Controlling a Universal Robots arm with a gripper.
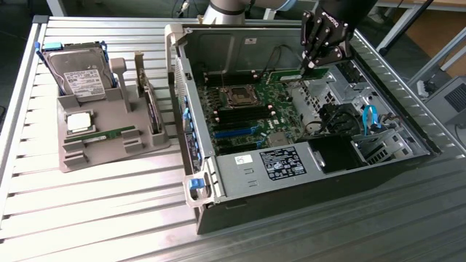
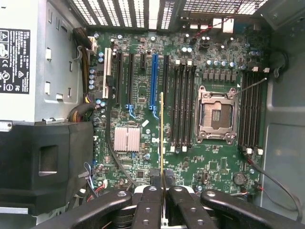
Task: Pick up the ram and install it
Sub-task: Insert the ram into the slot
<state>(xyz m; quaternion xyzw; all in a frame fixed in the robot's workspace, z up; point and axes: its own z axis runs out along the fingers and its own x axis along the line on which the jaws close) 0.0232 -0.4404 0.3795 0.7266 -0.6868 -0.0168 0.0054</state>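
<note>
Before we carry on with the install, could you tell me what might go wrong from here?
1. The ram, clamped in the gripper, hangs beside the black memory slots, not clearly over one; lowered so, it might hit board parts.
2. A thin cable crosses the other slot bank and could snag.

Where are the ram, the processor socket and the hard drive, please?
ram (image 2: 162, 138): wrist view, its thin edge.
processor socket (image 2: 217, 114): wrist view, its open middle.
hard drive (image 1: 80, 79): exterior view, its labelled face.
</note>
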